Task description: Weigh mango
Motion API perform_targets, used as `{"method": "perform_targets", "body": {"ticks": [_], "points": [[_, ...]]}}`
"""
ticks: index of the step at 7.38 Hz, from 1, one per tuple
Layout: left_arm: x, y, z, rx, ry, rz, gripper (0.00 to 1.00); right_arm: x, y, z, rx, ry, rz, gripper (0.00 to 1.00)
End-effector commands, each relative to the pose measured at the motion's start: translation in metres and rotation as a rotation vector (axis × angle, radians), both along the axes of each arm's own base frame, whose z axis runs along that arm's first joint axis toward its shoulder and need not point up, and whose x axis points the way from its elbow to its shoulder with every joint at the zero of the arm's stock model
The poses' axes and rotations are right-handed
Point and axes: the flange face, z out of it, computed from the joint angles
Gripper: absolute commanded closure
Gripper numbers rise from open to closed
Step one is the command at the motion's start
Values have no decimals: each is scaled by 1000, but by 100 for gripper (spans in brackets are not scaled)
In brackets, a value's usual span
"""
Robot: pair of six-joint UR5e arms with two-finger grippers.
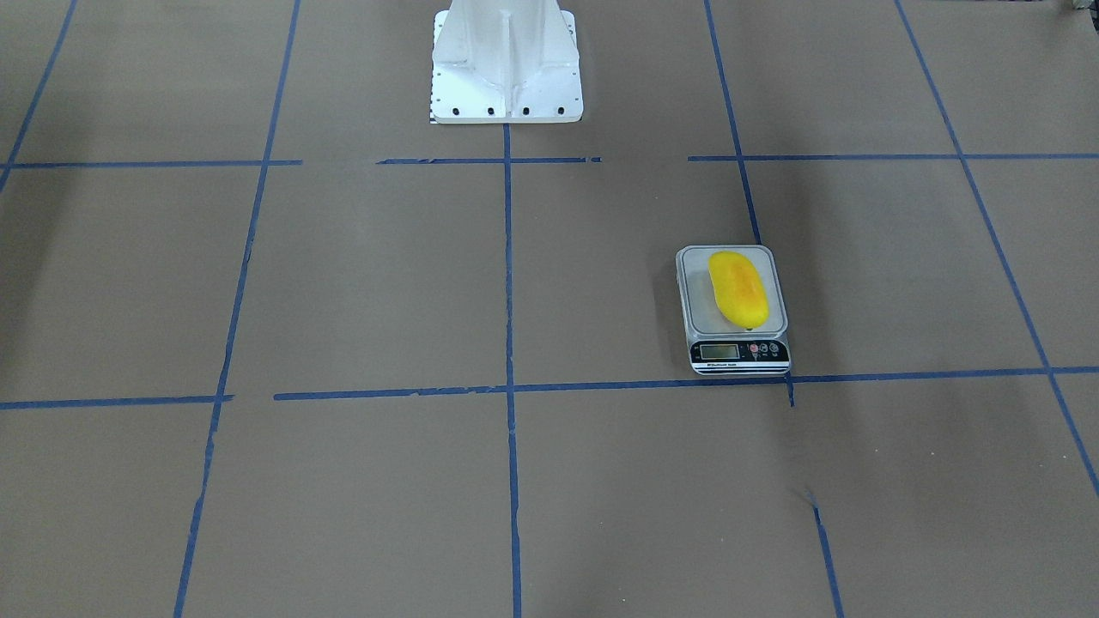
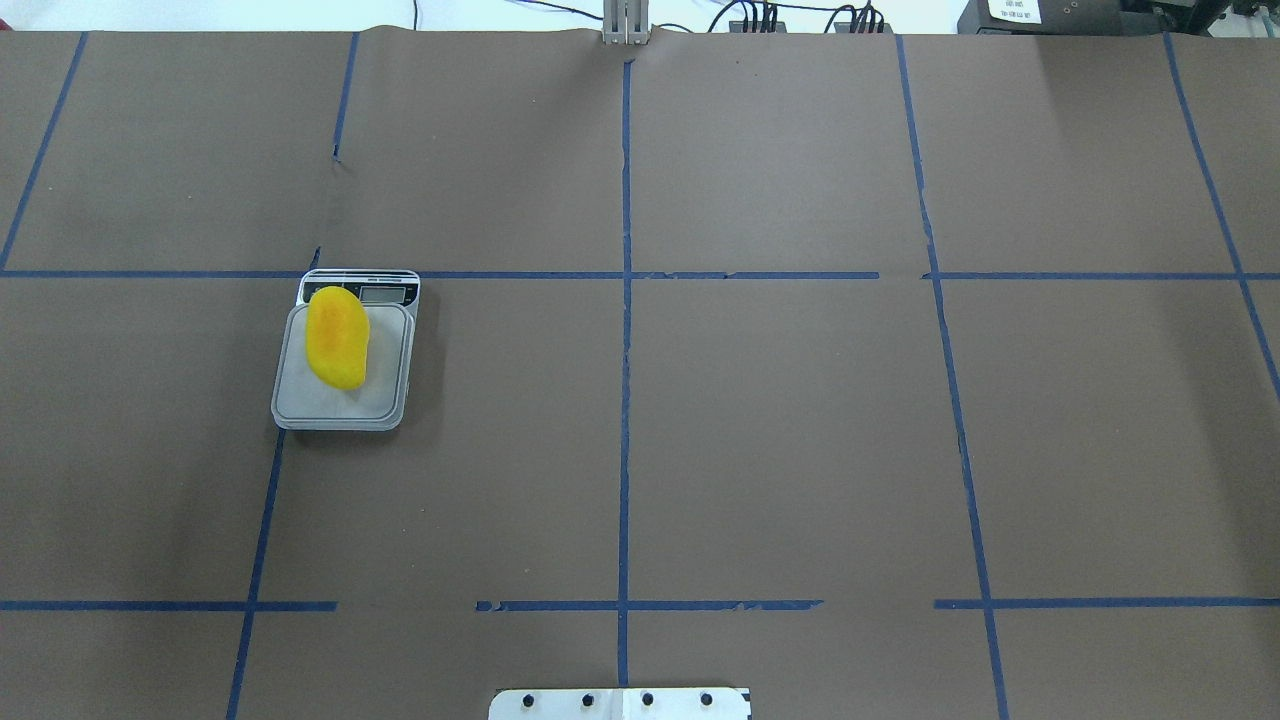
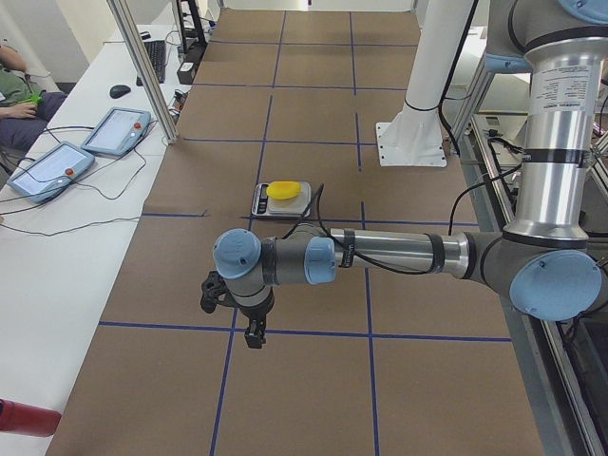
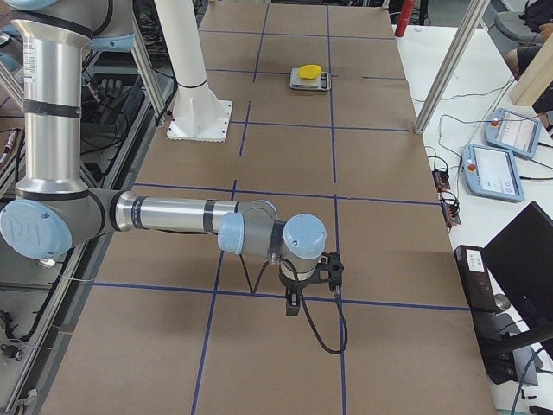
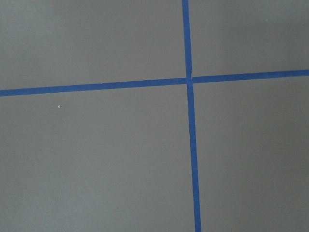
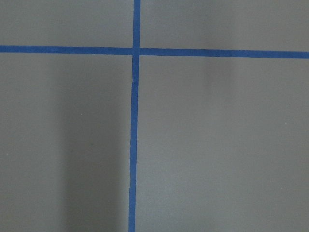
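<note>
Away from mango, both arms outstretched.

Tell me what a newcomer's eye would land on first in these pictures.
The bright yellow mango, lying on the platform of a small digital scale on the robot's left side. Blue tape lines cut the brown paper around it into a grid. In the side views the left arm and right arm reach over the paper, apart from the scale.
</note>
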Motion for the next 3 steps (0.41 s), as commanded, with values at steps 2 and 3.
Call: {"method": "perform_targets", "body": {"ticks": [2,3], "points": [[0,0,0,-1,0,0,0,0,0,0,-1,0,0,0],[0,-1,-2,4,1,0,0,0,0,0,1,0,0,0]]}}
